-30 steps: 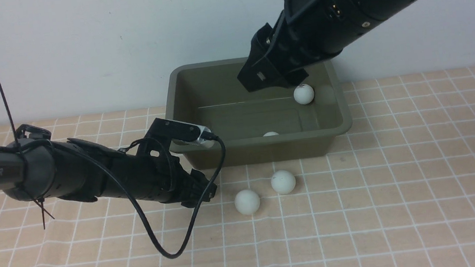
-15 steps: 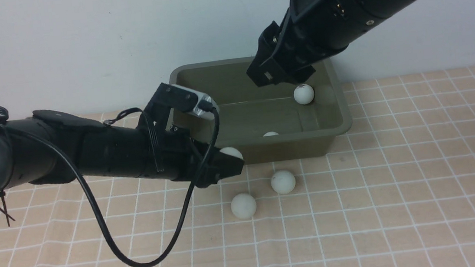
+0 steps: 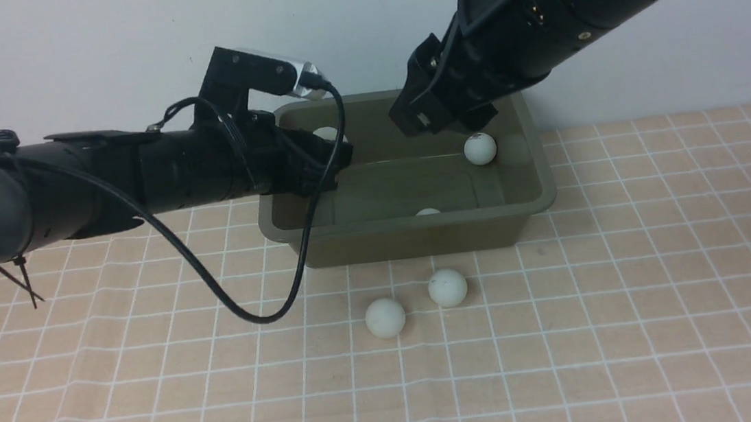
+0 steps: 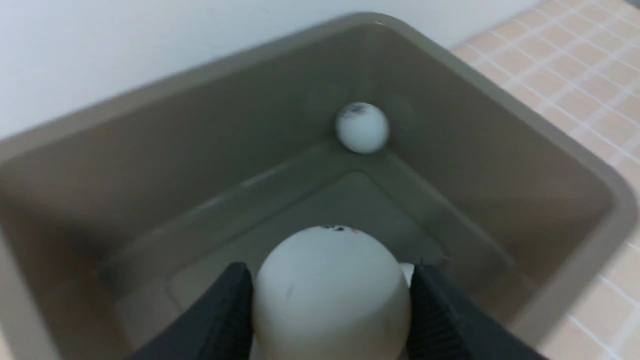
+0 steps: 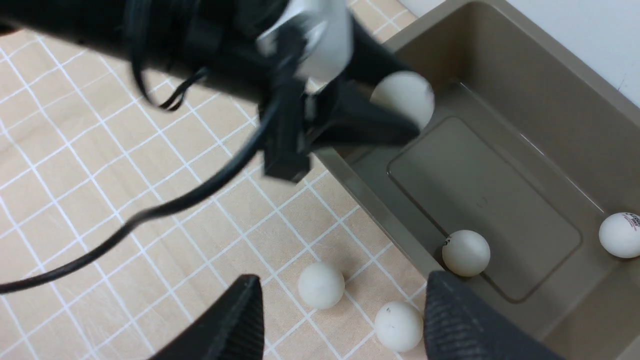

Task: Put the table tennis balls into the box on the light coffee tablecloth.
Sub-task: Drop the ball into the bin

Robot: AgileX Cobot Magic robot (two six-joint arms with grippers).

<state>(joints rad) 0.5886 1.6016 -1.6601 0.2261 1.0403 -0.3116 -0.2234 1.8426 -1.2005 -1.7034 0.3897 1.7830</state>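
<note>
Over the left end of the box (image 3: 418, 221), which sits along the far edge of the light coffee tablecloth (image 3: 634, 317), the left gripper (image 4: 331, 282) has its fingers closed on one ball (image 4: 332, 315). The right gripper (image 5: 345, 287) stands with its fingers parted and nothing between them. Two balls lie in the box: one (image 3: 480, 149) by its far right corner, another (image 5: 466, 253) near its front edge. Two more rest on the cloth, a nearer one (image 3: 385, 317) and a farther one (image 3: 448, 287), the latter closer to the box's front edge.

Each ball should prove very light, a thin, fairly stiff shell that a hard squeeze could dent. The matte skin probably gives modest grip, but a hold above or below the widest part would likely squirt the ball away, and a slight nudge could set it rolling. The fingers should meet it at opposite sides, level with its middle, with gentle, even pressure. For the held ball, a low release inside the walls would limit bouncing; for the farther loose one, the fingers would best straddle it parallel to the front wall, sparing the rim a knock.
</note>
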